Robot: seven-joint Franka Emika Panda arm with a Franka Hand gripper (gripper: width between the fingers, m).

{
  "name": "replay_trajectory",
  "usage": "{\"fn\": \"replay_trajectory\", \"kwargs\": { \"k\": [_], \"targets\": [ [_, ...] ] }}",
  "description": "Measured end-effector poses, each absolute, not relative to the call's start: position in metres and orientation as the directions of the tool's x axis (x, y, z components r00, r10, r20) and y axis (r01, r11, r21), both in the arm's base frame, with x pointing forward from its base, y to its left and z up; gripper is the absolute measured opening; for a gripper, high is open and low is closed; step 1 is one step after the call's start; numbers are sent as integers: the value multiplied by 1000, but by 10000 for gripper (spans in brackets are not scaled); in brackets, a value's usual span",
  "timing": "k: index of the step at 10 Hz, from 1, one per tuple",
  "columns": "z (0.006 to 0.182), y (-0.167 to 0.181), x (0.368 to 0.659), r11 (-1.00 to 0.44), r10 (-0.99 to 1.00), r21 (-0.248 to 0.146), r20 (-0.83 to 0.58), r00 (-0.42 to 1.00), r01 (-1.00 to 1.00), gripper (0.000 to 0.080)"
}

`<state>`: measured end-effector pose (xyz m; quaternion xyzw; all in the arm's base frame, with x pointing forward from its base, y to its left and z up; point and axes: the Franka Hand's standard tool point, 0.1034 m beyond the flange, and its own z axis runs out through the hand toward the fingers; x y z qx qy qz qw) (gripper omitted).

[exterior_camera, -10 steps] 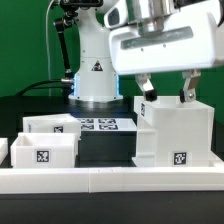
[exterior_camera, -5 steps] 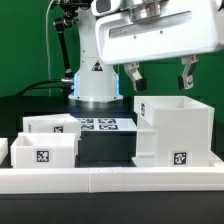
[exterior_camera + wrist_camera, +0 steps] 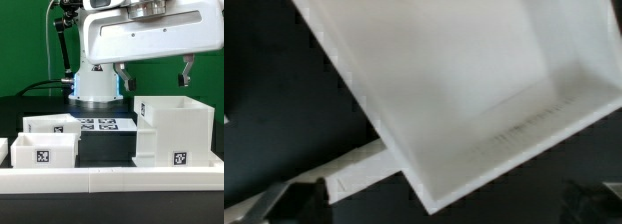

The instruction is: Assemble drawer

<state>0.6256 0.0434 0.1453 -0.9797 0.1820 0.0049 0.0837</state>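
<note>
Drawer housing (image 3: pixel 185 135): white, boxy, smooth plastic | gripper (image 3: pixel 155 85): jaws apart, above

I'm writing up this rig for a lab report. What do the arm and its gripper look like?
The gripper has a wide, boxy white body with rounded edges and two slim silver-grey fingers with black tips beneath it. Behind it, the arm's base is a rounded white column with a bluish band at its foot. No cables show on the gripper.
</note>
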Motion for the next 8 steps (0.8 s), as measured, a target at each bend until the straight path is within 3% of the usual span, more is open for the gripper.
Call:
{"fn": "replay_trajectory", "kwargs": {
  "k": [5,8],
  "targets": [
    [125,-13,592,-978,-180,-109,-6,984,-180,649],
    [116,-32,588,-980,-163,-112,0,987,-162,649]
  ]
}}
